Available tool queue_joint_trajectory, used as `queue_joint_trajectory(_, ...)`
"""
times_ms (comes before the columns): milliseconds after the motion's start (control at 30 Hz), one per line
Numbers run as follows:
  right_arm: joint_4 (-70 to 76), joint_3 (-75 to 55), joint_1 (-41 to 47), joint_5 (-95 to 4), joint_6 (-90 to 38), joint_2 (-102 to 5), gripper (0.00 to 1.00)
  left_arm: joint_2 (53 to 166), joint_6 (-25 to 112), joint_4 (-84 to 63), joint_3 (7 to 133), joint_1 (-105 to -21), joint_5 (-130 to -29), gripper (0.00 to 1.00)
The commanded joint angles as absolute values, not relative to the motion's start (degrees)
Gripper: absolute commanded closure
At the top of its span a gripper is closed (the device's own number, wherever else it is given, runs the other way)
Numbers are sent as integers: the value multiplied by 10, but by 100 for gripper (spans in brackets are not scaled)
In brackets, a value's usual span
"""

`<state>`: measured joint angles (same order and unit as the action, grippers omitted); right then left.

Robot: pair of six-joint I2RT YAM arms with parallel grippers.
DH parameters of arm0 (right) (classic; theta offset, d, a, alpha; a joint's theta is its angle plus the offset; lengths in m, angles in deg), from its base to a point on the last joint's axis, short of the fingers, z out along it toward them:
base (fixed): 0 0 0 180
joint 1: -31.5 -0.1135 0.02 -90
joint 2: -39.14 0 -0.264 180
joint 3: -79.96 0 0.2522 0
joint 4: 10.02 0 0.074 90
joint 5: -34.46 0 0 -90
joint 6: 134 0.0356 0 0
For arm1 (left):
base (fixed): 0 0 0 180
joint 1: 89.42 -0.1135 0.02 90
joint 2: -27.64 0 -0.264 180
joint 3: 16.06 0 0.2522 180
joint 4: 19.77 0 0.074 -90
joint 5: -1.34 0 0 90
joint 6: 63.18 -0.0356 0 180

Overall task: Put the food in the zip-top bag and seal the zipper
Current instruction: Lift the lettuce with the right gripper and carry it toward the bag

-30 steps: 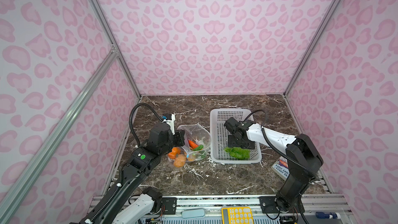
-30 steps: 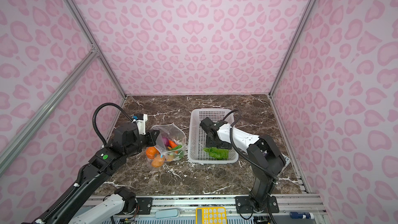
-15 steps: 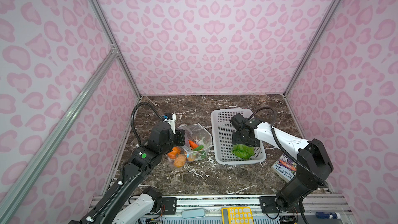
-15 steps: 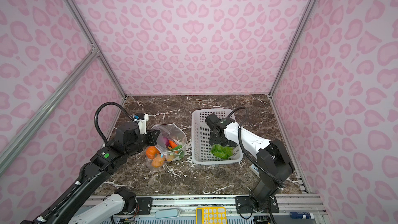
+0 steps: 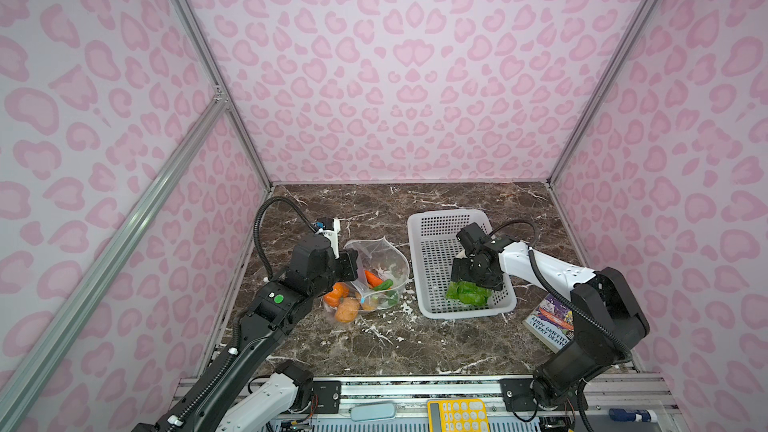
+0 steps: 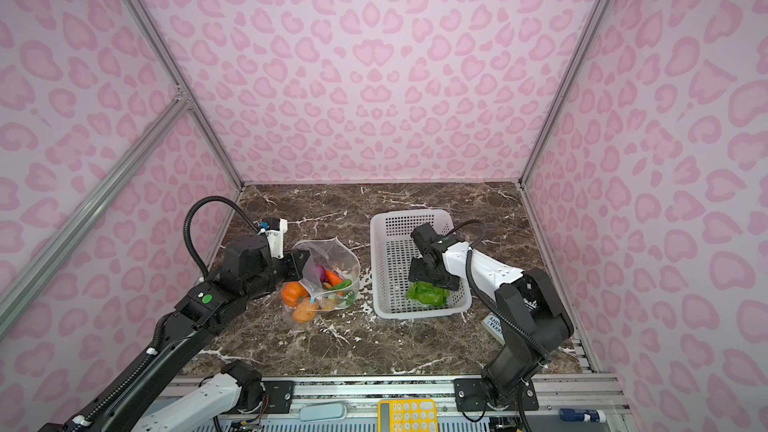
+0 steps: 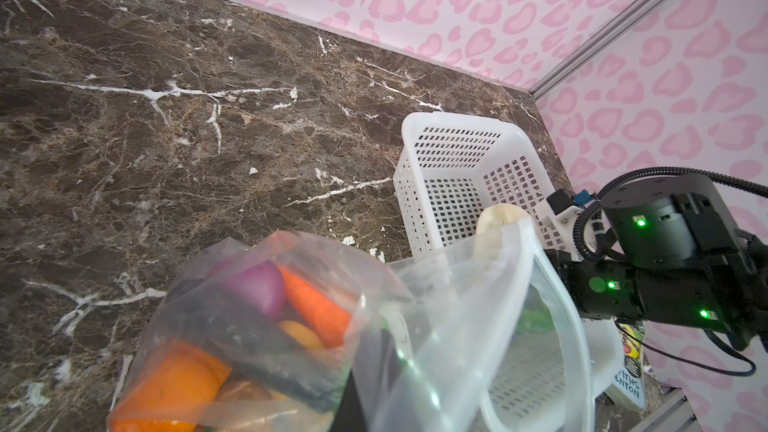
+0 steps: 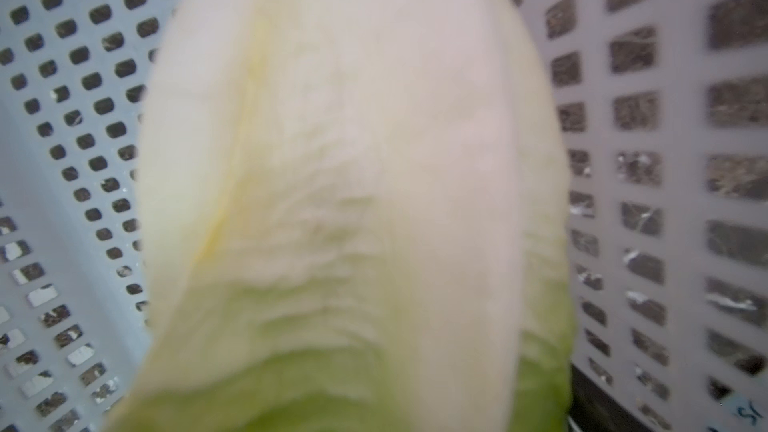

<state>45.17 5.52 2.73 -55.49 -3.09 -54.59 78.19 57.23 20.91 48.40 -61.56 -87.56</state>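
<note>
The clear zip-top bag (image 5: 376, 268) (image 6: 332, 268) (image 7: 457, 326) stands open on the marble, and my left gripper (image 5: 353, 265) (image 6: 305, 265) is shut on its near rim. Inside it lie an orange pumpkin (image 5: 336, 293), a tan potato (image 5: 347, 310), a carrot (image 7: 316, 309) and a purple onion (image 7: 257, 286). The zipper (image 7: 569, 317) curves round the open mouth. A green-white cabbage (image 5: 467, 293) (image 6: 428, 293) (image 8: 353, 201) lies in the white basket (image 5: 432, 218). My right gripper (image 5: 474, 278) (image 6: 434, 276) sits low over its white end, jaws wide on either side of it.
The basket (image 6: 395, 218) (image 7: 449, 126) stands right of the bag with a narrow strip of marble between them. A book (image 5: 550, 322) lies by the right arm's base. A yellow calculator (image 5: 457, 415) rests on the front rail. Pink walls enclose three sides.
The right arm shifted right and the basket's near end swung right with it, and both are still shifting slightly. The cabbage stayed under the gripper. The left gripper and bag have not moved.
</note>
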Motion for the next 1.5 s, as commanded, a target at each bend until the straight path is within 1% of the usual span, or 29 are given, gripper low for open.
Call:
queue_joint_trajectory(0,445,50,25,-553,-55,-558,0,782,571,191,493,-616,-871,97)
queue_joint_trajectory(67,454,42,25,-566,-63,-565,1,782,573,190,492,-617,-869,97)
queue_joint_trajectory(167,464,34,25,-580,-70,-568,9,781,575,190,492,-617,-867,97)
queue_joint_trajectory(300,463,33,25,-586,-70,-558,25,780,578,191,494,-617,-868,97)
queue_joint_trajectory(600,460,17,32,-571,-67,-504,49,782,581,197,504,-618,-870,97)
queue_joint_trajectory(867,464,-36,59,-532,-90,-416,52,787,584,195,513,-620,-880,97)
queue_joint_trajectory(1000,439,-68,62,-476,-115,-379,53,794,586,193,518,-622,-881,97)
queue_joint_trajectory(1133,365,-66,58,-394,-104,-344,55,803,588,193,524,-623,-882,97)
queue_joint_trajectory(1233,304,-56,36,-356,-97,-322,56,808,591,192,529,-623,-881,97)
queue_joint_trajectory(1467,251,-58,-60,-342,-106,-316,58,812,597,187,531,-623,-873,97)
